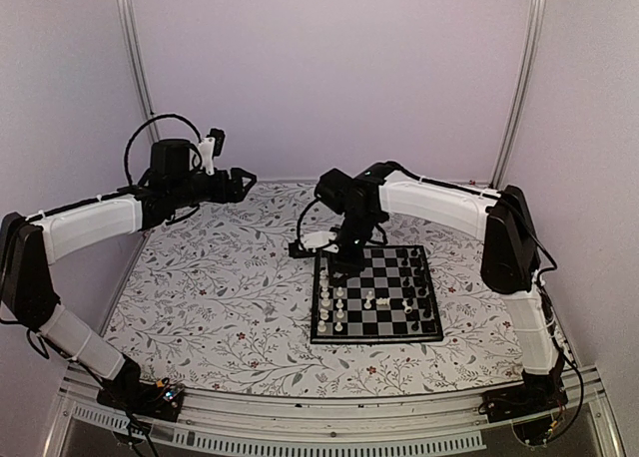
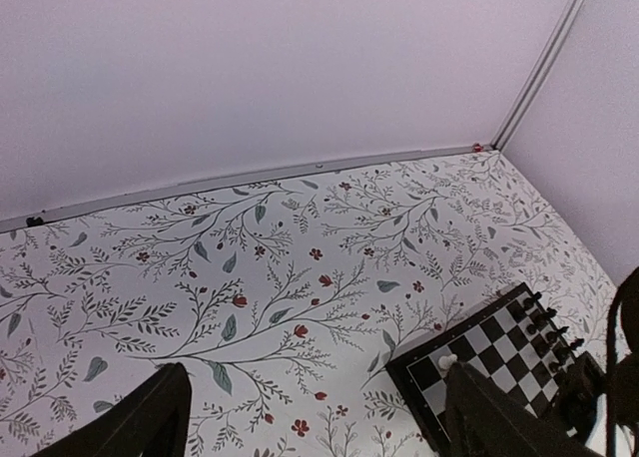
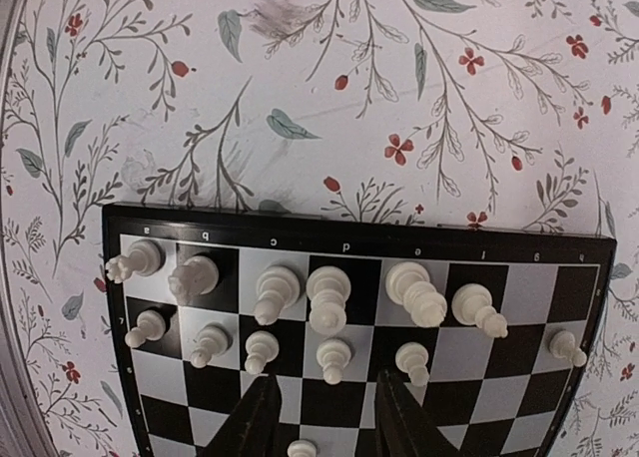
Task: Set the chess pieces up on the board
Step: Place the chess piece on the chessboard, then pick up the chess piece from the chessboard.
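Note:
The board (image 1: 374,322) lies right of centre on the floral table. White chess pieces (image 1: 334,299) fill its left columns, black chess pieces (image 1: 421,277) its right edge, and a few white ones (image 1: 371,299) are mid-board, some lying on their sides. My right gripper (image 1: 344,260) hangs low over the white side. In the right wrist view the right gripper (image 3: 327,380) is open, its fingers apart with a white pawn (image 3: 332,358) standing free just beyond the tips and another pawn (image 3: 302,449) below between them. My left gripper (image 1: 240,185) is raised at the far left, wide open and holding nothing (image 2: 319,427).
The white back row (image 3: 327,295) and pawns (image 3: 210,342) stand close together ahead of the right fingers. The enclosure walls and metal posts (image 1: 130,58) bound the table. The left wrist view shows the board's corner (image 2: 419,377) with one white piece (image 2: 448,360) and black pieces (image 2: 549,327).

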`<state>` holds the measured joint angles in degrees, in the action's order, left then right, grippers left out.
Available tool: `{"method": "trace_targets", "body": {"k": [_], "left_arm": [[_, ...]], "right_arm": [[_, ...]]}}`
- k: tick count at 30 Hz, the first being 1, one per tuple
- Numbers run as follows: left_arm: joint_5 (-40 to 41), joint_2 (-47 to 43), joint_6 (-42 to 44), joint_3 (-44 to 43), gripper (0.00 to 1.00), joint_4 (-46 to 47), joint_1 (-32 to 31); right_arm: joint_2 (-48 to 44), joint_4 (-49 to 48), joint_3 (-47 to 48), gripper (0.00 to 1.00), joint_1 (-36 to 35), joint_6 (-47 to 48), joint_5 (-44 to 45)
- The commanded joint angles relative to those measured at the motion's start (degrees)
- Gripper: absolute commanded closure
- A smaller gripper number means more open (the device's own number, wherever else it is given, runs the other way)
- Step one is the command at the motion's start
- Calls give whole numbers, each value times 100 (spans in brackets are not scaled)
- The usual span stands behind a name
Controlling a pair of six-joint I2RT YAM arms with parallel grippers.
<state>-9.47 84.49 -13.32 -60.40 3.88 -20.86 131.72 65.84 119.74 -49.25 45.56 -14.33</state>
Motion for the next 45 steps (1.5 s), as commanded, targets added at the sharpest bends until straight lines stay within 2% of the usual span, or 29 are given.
{"method": "trace_targets", "body": {"k": [1,6,10,15,18,26,45], "left_arm": [[-471,27,182,-24,13,236,48],[-1097,107,363,-32,18,385,-22],[-1731,159,511,-123,24,396,-163],[-1719,237,597,-578,27,-108,-621],[-1699,329,442,-714,29,-347,-793],[-1513,6,-80,-147,30,-64,-924],[-1560,184,-179,-186,30,-45,-1024]], "right_arm": [[-1018,-326,-573,63,346,-340,-60],[-1759,-930,-2070,62,838,-591,-241],[-2416,-1529,-3306,62,974,-703,-169],[-2737,-1888,-4210,62,995,-782,-126],[-2742,-1995,-4419,62,987,-811,-150],[-2560,-2192,-4474,62,984,-770,-219],[-2368,-2163,-4749,58,979,-715,-224]]}}
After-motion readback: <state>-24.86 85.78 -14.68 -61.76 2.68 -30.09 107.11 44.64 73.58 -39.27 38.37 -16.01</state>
